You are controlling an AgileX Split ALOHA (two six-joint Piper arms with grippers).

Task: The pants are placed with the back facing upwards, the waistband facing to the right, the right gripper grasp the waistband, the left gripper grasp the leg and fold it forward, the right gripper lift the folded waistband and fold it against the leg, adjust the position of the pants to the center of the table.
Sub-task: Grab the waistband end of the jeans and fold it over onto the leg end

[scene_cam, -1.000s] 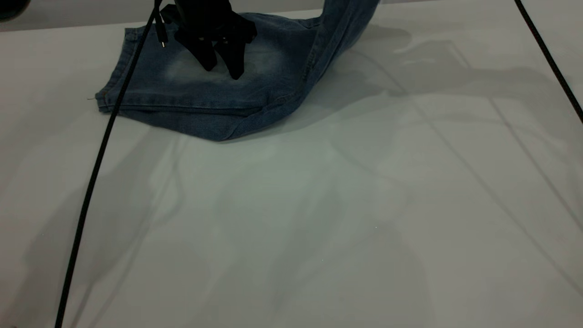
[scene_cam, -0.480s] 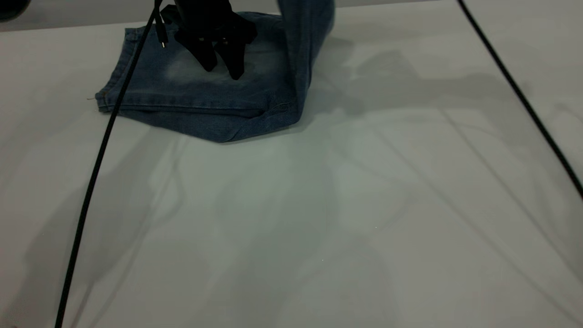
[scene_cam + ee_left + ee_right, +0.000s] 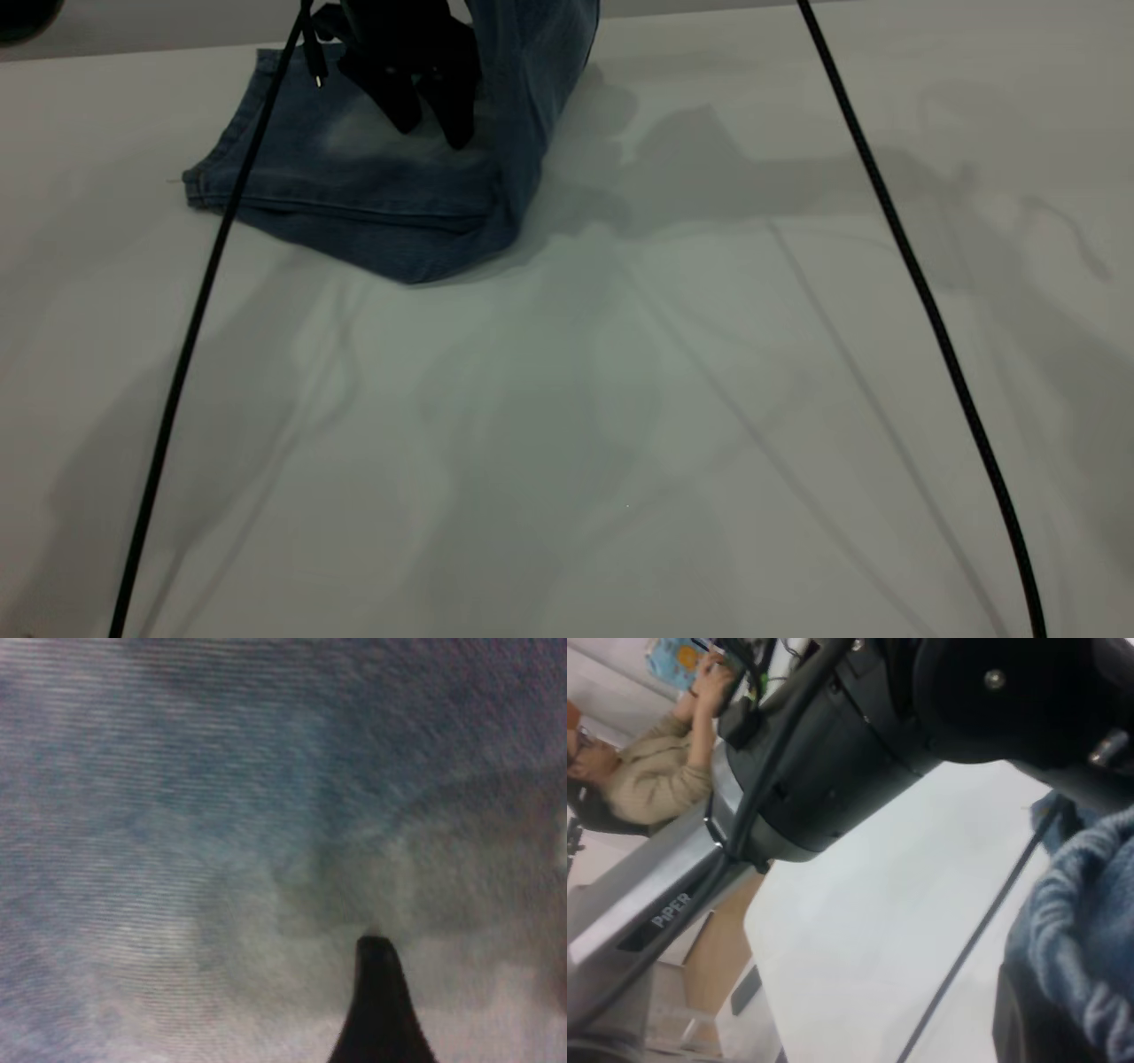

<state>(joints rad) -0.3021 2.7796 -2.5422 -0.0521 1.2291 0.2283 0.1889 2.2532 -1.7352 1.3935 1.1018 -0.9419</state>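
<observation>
The pants, blue denim with pale faded patches, lie at the far left of the table. Their leg part lies flat and folded, hems toward the left. My left gripper stands on this flat part, open, both fingertips touching the cloth; in the left wrist view one finger shows against denim. The waistband end rises steeply and leaves the top of the exterior view. My right gripper shows only in its wrist view, shut on the ruched waistband.
Two black cables cross the table, one on the left and one on the right. The left arm's black body hangs close in the right wrist view. A person in a beige top sits beyond the table's left edge.
The lifted waistband end has swung leftward, from the upper right to nearly over the left gripper. The right cable moved left with it. The flat part slid slightly left.
</observation>
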